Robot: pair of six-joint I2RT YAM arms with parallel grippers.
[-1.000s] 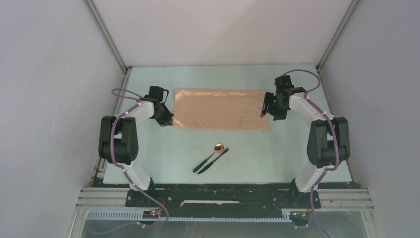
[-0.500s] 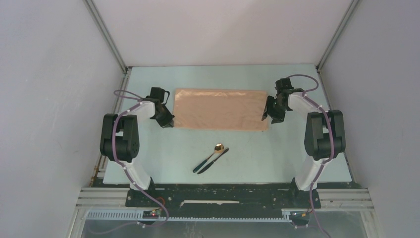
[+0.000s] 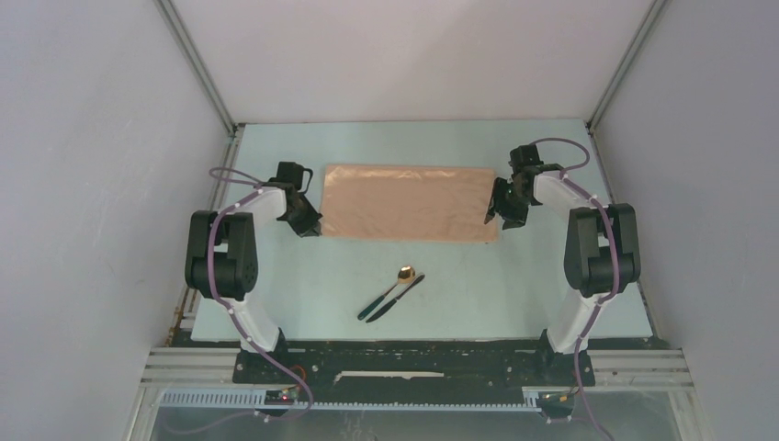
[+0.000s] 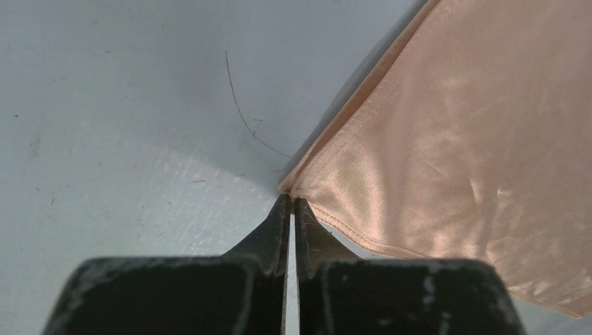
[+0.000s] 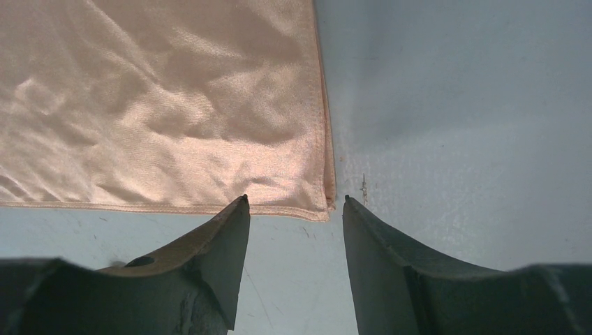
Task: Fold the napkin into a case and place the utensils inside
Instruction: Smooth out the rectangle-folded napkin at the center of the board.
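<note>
The peach-tan napkin (image 3: 409, 202) lies folded into a wide rectangle at the back middle of the table. My left gripper (image 3: 310, 221) is at its near-left corner. In the left wrist view the jaws (image 4: 291, 200) are pressed together on that corner of the napkin (image 4: 454, 139), which is slightly raised. My right gripper (image 3: 501, 213) is open, its fingers either side of the near-right corner of the napkin (image 5: 160, 105), just short of the hem (image 5: 293, 202). The gold-bowled spoon (image 3: 392, 287) and the dark knife (image 3: 398, 297) lie side by side, slanted, in front of the napkin. No case shows.
The pale green table (image 3: 514, 285) is bounded by grey walls left, right and back. Both arm bases stand at the near edge on a dark rail (image 3: 413, 363).
The right arm has drawn its elbow in and its gripper has come down slightly toward the near-right napkin corner. The left gripper and the utensils have stayed put.
</note>
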